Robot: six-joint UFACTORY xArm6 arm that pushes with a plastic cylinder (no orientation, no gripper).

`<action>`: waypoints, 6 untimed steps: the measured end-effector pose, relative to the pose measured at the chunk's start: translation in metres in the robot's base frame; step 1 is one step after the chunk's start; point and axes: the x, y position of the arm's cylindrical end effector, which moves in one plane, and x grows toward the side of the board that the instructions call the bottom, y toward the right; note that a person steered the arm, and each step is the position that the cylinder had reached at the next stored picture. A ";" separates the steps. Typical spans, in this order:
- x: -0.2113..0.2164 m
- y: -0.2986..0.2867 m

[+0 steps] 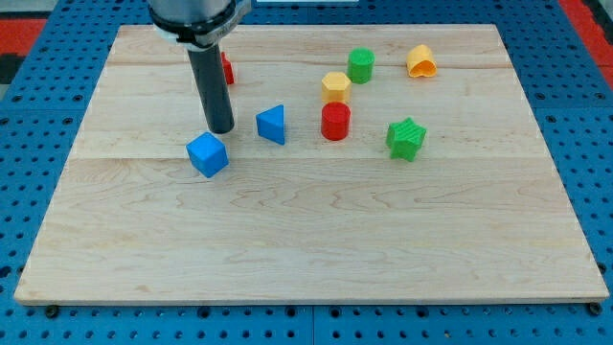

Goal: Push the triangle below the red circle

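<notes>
The blue triangle (272, 125) lies left of the red circle (335, 122), a short red cylinder near the board's middle. My tip (221, 129) is the lower end of the dark rod, just left of the blue triangle with a small gap, and just above and right of the blue cube (207, 154). The rod rises to the view's top.
A yellow block (335, 85) sits just above the red circle. A green block (361, 65) and an orange block (420, 62) lie near the top right. A green star (405, 138) is right of the red circle. A red block (227, 68) is partly hidden behind the rod. The wooden board (306, 240) fills most of the view.
</notes>
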 end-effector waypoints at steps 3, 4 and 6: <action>-0.008 0.057; 0.021 0.073; 0.072 0.120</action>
